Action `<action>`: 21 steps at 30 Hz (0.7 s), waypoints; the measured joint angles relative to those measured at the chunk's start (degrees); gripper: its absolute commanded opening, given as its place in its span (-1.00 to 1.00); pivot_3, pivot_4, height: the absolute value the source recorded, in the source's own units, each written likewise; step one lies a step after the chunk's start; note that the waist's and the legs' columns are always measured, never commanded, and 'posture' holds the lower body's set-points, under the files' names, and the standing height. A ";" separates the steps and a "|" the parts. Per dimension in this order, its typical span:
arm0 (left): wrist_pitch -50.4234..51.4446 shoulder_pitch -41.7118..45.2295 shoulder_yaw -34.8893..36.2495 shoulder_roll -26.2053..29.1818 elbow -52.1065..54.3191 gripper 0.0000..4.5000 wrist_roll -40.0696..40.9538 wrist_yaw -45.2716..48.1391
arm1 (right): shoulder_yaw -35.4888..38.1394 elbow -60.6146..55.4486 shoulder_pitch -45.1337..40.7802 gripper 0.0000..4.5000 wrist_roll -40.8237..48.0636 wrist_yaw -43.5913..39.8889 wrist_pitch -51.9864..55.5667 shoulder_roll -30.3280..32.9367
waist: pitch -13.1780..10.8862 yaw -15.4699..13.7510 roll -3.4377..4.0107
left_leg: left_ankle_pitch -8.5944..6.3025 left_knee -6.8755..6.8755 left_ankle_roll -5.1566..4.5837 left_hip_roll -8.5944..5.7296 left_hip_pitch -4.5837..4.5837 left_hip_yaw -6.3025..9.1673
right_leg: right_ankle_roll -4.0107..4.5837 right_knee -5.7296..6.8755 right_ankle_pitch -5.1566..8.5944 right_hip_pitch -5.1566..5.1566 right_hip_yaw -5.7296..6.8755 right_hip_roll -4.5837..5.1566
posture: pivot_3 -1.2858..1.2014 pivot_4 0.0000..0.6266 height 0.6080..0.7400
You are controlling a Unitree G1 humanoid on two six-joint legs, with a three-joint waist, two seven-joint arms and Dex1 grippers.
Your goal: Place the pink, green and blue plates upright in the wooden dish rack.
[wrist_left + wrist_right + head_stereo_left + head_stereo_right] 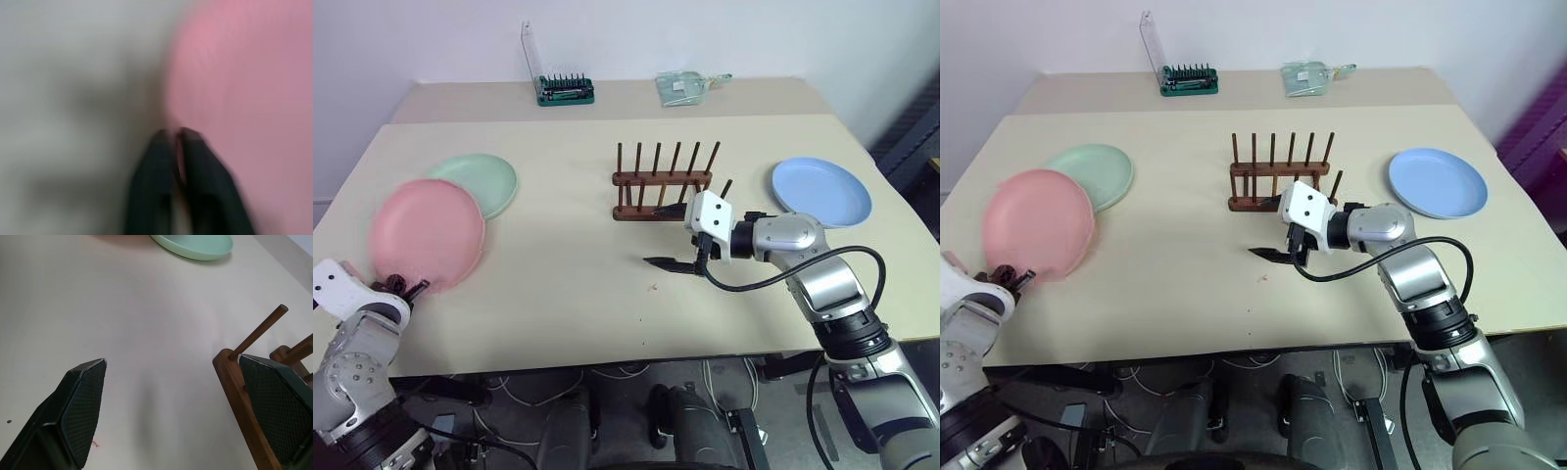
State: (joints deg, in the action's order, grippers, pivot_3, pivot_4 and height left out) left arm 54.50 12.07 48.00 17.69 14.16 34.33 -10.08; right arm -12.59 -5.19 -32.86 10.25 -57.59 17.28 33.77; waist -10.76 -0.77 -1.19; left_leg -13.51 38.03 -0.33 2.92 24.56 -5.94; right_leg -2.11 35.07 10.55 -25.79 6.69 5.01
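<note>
Beige table (558,294), three plates flat

No readable text, labels, brands or numbers on anything.

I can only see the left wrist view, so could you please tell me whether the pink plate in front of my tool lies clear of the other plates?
Observer: No, the pink plate overlaps the near edge of the green plate.
Operator: Thank you. Is the wooden dish rack free?
Observer: Yes, the wooden dish rack holds no plates.
Operator: And where is the other arm?
Observer: The right tool hangs open just in front of the rack.
</note>
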 measured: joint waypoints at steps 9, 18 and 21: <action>-8.25 1.68 -5.83 -0.23 1.99 -1.00 1.23 6.10 | 0.28 -3.76 0.87 0.98 0.25 0.63 1.33 1.18 | -0.03 -0.05 -0.04 | 0.00 0.01 0.01 0.01 0.10 0.00 | 0.00 -0.05 0.00 -0.06 0.04 0.05 | 0.03 -0.52 0.84; -9.60 22.53 -24.16 3.68 6.92 -1.00 -1.27 7.17 | -0.34 -4.72 -9.08 0.98 -2.42 4.44 -1.51 -2.17 | -0.05 0.04 -0.07 | 0.19 0.10 -0.12 -0.09 0.68 -0.01 | 0.09 0.07 -0.19 -0.63 0.06 -0.12 | 0.03 -0.52 0.84; -9.72 29.22 -29.15 3.11 5.67 -1.00 -2.95 6.59 | -2.76 -0.32 -12.67 0.98 -9.98 9.40 -8.64 -3.84 | -0.05 0.29 -0.07 | 0.20 0.10 -0.14 -0.13 0.74 -0.08 | -0.08 0.08 -0.28 -0.72 0.03 -0.19 | 0.03 -0.52 0.84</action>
State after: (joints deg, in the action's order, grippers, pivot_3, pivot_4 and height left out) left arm 44.77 41.29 18.85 20.80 19.84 31.39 -3.49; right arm -15.35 -5.51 -45.52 0.27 -48.19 8.65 29.93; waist -10.82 -0.48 -1.26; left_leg -13.31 38.13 -0.47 2.79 25.30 -6.02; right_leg -2.19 35.16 10.27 -26.52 6.72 4.82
